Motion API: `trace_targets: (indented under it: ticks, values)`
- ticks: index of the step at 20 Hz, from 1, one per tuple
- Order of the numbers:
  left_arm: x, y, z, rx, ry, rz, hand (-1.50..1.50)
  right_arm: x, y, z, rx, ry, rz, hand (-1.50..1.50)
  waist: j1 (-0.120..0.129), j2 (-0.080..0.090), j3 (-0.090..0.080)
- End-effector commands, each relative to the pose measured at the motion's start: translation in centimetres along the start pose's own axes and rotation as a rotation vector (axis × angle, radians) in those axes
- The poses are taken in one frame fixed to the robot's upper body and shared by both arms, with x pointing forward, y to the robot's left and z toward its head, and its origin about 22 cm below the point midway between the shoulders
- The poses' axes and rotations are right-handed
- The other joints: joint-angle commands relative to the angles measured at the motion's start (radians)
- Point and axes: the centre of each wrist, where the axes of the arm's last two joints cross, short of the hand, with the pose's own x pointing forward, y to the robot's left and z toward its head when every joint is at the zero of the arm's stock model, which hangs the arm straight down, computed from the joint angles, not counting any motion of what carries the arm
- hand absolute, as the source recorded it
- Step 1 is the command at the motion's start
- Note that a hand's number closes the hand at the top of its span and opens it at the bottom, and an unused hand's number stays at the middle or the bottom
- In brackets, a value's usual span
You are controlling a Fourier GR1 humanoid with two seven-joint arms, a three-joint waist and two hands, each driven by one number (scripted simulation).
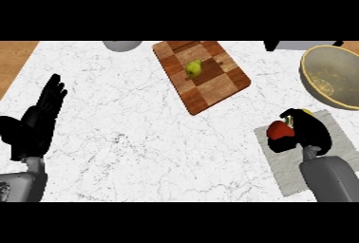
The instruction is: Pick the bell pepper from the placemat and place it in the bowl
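On the placemat [340, 130], lower right: pepper [279, 130], red and glossy, clasped in the curled fingers of the right hand [312, 135] and half hidden by them. Grasp seemingly made; lift and carry to the bowl [344, 61], just beyond, yet to do. At far left, left hand [35, 123] resting, fingers straight.

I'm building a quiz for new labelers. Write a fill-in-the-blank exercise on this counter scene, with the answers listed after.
1. The right hand is curled round a ____ bell pepper.
2. Beneath that hand lies a grey ____.
3. The left hand, fingers straight, holds ____.
4. The small green fruit lies on the wooden ____.
Missing words: red; placemat; nothing; cutting board.
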Motion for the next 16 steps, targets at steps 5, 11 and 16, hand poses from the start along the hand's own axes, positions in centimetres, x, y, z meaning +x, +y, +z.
trace_targets:
  ticks: [5,11,16]
  values:
    - [-0.5,-0.2,0.6,-0.021,-0.012,0.005,0.00,5.4,-3.8,-0.5,-0.033,-0.526,0.204,1.50,0.006,0.004,0.009]
    - [-0.4,0.0,-0.5,0.026,0.019,0.002,0.00,6.1,-10.8,1.6,-0.384,-0.553,0.108,1.50,-0.031,-0.002,0.008]
    - [-0.7,2.5,-0.4,0.013,0.016,-0.016,0.00,5.9,-17.5,4.1,-0.573,-0.562,-0.107,1.50,-0.032,-0.003,0.008]
